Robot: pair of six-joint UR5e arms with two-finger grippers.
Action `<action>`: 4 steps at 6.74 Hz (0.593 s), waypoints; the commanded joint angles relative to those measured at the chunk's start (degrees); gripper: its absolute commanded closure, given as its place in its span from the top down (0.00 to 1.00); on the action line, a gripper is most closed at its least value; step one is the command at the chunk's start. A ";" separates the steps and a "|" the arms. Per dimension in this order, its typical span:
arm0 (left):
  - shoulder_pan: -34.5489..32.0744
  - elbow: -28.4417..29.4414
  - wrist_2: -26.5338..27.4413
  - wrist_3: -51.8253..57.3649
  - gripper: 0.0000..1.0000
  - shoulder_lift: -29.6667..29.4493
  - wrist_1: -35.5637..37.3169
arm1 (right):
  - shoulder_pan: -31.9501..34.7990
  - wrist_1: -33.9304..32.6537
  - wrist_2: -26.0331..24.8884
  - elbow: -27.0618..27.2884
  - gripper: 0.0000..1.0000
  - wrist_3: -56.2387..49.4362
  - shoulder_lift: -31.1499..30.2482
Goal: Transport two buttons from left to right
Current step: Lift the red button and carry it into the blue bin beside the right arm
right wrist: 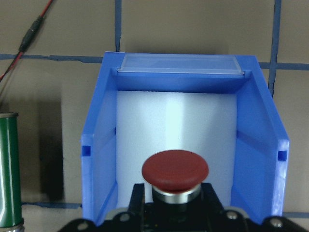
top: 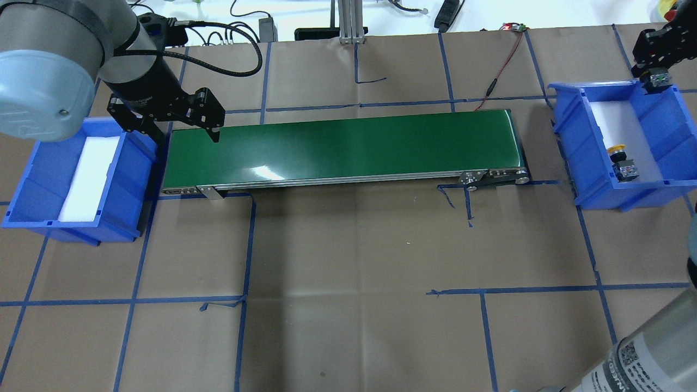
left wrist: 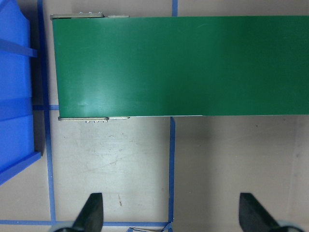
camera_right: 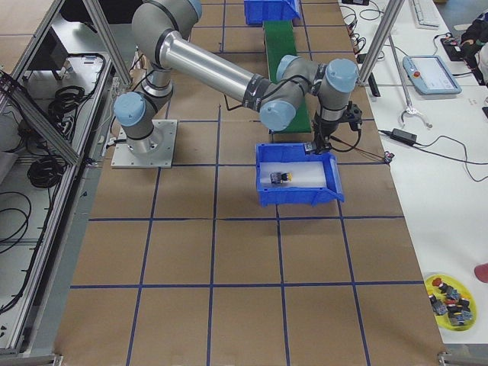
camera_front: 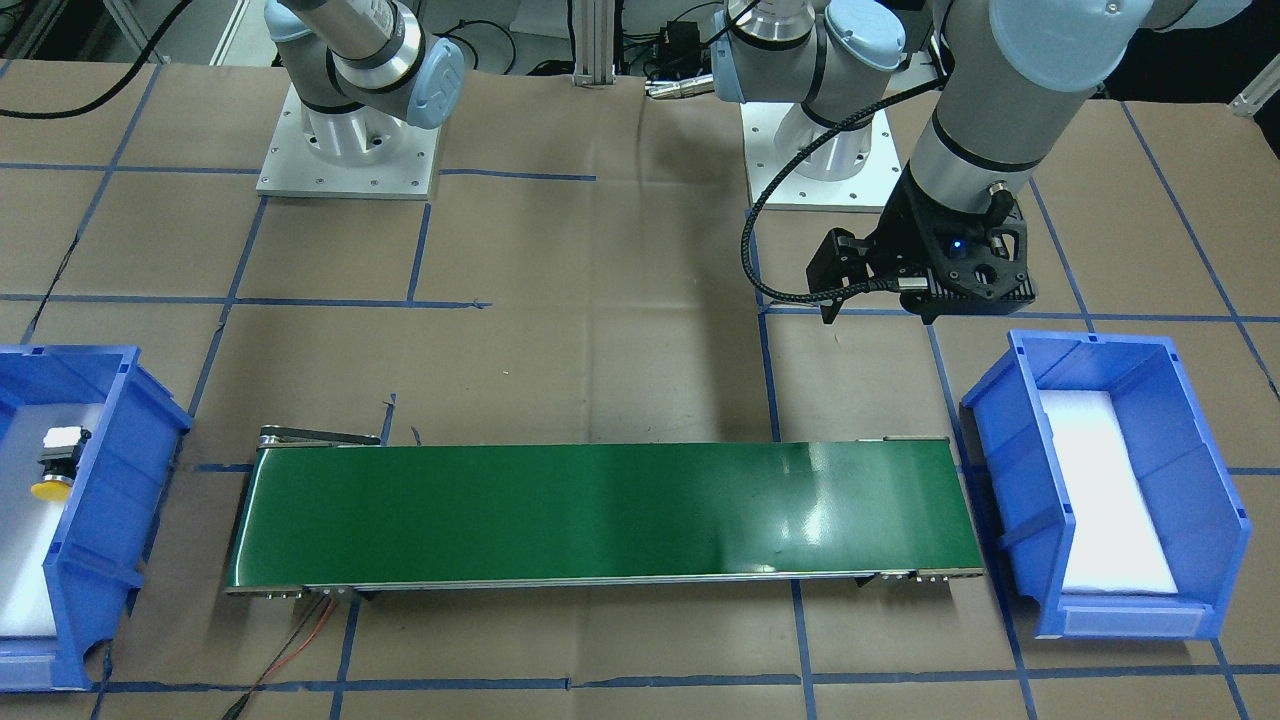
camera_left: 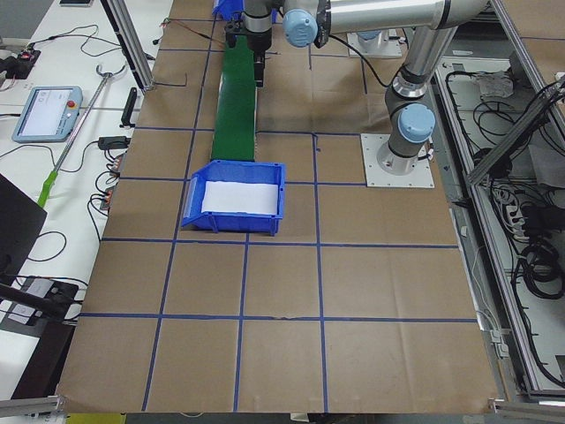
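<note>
The red-capped button (right wrist: 175,169) is held in my right gripper (right wrist: 175,212), which is shut on its black body above the far end of the right blue bin (right wrist: 99,159). In the overhead view this gripper (top: 656,79) hangs over the bin's far rim. The yellow-capped button (top: 621,159) lies on its side on the white foam in that bin; it also shows in the front view (camera_front: 55,465). My left gripper (left wrist: 171,210) is open and empty, hovering by the left end of the green conveyor belt (top: 343,147).
The left blue bin (top: 32,185) holds only white foam. The belt runs between the two bins. A red and black wire (top: 498,76) lies behind the belt's right end. Brown paper with blue tape lines covers the table.
</note>
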 commanded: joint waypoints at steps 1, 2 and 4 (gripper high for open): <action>0.00 0.00 0.00 0.00 1.00 0.00 -0.04 | -0.02 -2.45 0.68 0.32 0.06 -0.43 5.27; 0.00 0.00 0.00 0.00 1.00 -0.09 -0.04 | 0.06 -3.68 0.68 0.41 0.07 -0.34 6.77; 0.00 0.00 0.00 0.00 1.00 0.00 -0.04 | 0.07 -4.04 0.51 0.94 0.07 -0.34 9.58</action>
